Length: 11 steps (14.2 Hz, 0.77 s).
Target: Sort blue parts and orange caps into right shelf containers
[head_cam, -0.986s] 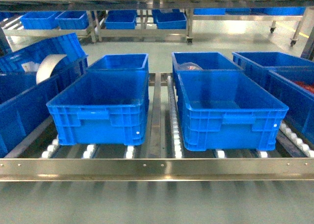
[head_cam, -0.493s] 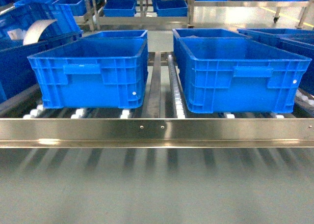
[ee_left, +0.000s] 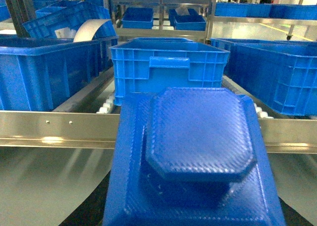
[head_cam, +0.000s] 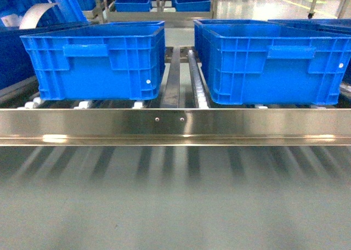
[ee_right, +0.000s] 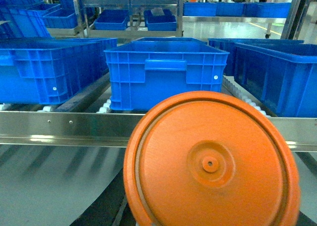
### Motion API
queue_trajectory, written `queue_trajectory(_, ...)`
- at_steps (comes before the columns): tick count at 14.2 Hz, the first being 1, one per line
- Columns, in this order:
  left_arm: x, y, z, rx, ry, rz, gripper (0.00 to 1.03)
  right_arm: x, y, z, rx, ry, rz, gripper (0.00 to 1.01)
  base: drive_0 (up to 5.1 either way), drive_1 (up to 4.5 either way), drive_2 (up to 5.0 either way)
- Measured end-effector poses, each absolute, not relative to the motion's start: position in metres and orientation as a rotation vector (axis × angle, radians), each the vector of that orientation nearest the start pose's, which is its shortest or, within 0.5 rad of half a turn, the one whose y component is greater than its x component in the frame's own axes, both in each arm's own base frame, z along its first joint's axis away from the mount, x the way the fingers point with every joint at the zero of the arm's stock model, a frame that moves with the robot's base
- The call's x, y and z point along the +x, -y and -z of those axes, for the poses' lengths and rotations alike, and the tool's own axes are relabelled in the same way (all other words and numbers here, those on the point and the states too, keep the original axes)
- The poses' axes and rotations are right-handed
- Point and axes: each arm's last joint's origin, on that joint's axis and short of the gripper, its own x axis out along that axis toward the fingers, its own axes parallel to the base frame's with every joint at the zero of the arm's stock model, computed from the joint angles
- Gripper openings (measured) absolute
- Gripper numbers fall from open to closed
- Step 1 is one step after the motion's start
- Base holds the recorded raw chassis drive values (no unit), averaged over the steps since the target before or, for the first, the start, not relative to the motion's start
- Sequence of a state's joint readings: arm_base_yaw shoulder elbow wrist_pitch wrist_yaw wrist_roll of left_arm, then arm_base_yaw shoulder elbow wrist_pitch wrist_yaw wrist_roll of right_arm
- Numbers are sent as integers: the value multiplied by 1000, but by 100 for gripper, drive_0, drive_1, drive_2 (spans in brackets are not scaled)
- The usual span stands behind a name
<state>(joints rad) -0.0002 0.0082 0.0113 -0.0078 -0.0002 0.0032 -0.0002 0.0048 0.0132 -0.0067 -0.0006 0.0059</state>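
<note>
Jaws hidden so grip unconfirmed, but blue part (ee_left: 198, 151) and orange cap (ee_right: 212, 161) fill the wrist views: lift above the crate (head_cam: 274, 58) rims before dropping.

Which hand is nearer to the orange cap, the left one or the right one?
Right. The orange cap fills the right wrist view, close before the right hand. The left wrist view has only the blue part close before it, no cap.

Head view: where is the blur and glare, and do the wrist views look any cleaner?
Head view: floor streaked with motion blur, glare on the steel rail. Left wrist: blue part fills the foreground, slightly soft. Right wrist: orange cap likewise, crates sharp.
</note>
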Motion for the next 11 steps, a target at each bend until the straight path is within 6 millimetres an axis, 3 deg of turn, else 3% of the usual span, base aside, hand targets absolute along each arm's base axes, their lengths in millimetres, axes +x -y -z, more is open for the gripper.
queue_trajectory(6,98,0,-166,3,-5,0,42,97,0,-167,6,1,0,43,0,0,0)
queue_trajectory(11,98,0,-166,4,-4,0,42,97,0,-167,6,3,0,43,11,429,-407)
